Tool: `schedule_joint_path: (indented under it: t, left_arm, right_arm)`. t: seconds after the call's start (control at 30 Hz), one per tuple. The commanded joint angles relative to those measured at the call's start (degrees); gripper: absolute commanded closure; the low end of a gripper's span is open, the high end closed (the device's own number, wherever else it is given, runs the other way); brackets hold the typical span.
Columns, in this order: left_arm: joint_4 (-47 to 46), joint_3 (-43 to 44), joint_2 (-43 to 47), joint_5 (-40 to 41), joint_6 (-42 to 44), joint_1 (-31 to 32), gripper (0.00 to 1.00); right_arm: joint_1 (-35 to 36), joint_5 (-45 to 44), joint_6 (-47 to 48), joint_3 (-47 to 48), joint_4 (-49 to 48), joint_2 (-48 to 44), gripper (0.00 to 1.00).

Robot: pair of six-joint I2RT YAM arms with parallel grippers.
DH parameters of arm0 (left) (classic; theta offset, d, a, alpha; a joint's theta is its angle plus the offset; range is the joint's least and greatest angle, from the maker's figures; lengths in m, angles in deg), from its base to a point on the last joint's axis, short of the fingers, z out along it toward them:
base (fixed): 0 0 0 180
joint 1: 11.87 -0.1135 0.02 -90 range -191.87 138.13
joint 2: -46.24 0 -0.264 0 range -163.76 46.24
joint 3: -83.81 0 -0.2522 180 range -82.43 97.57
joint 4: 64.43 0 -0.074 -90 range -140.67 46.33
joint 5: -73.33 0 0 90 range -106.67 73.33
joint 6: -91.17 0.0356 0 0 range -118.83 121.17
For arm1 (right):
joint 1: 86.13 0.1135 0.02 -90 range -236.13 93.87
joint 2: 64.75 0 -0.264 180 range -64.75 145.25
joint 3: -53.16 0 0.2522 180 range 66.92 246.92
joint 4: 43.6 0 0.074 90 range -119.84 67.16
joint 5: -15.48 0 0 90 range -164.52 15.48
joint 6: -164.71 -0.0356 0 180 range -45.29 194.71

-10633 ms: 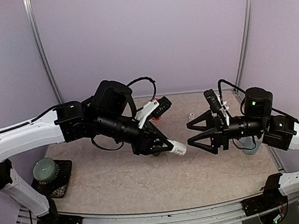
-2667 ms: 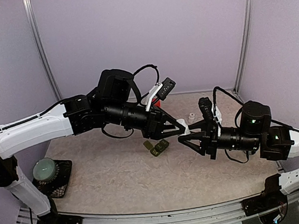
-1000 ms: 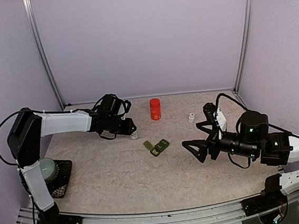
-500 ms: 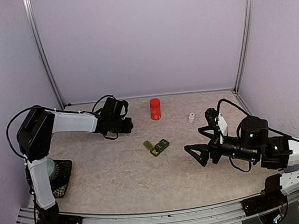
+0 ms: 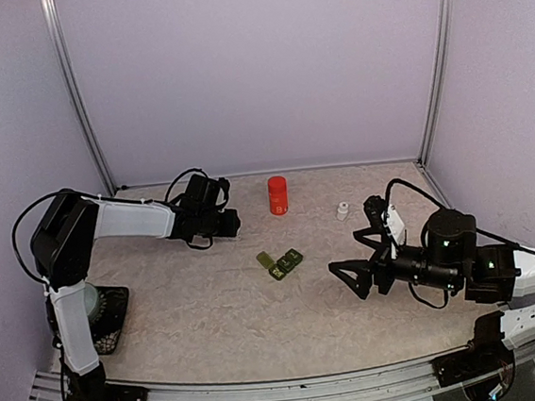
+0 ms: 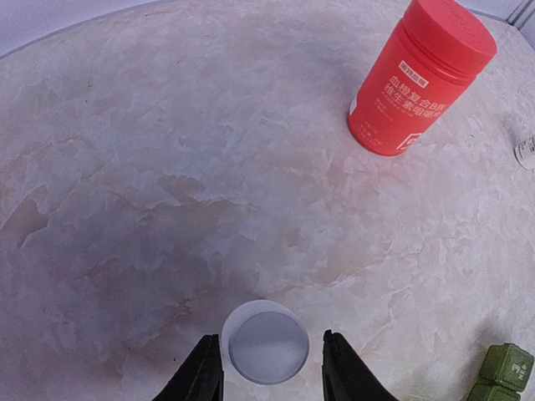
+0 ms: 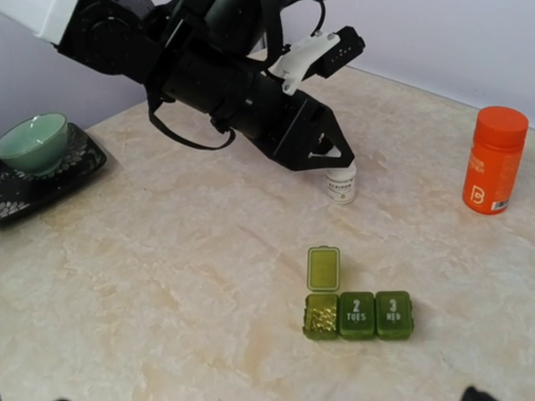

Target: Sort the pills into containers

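Note:
The containers are a dark green strip of three; they also show in the top view and at the left wrist view's corner. The first lid stands open over small yellow pills. The lids marked 2 and 3 are down. A small white bottle stands closed on the table. My left gripper straddles it from above, jaws parted, with a gap on the right side. My right gripper hovers wide open to the right of the strip, holding nothing.
An orange-red bottle stands behind the strip, right of the white bottle. A small white-capped bottle stands further right. A green cup on a black tray sits at the near left edge.
The left jaws have parted from the white bottle, which stays standing on the table. The right gripper has barely shifted.

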Motion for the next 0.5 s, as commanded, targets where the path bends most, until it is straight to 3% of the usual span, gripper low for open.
schedule_joint_path:
  t: [0.0, 0.2, 0.47]
  left_arm:
    - [-1.6, -1.1, -0.6, 0.6, 0.1, -0.2, 0.58]
    - [-2.5, -3.1, 5.1, -1.1, -0.9, 0.0, 0.46]
    - [-2.9, -8.2, 13.7, -1.7, -4.0, 4.1, 0.37]
  right_arm:
    - [-0.6, -0.3, -0.4, 1.1, -1.3, 0.7, 0.0]
    - [-2.7, 1.8, -1.9, 2.9, -1.1, 3.1, 0.0]
    - [-14.6, 18.0, -7.5, 7.7, -3.6, 15.1, 0.02]
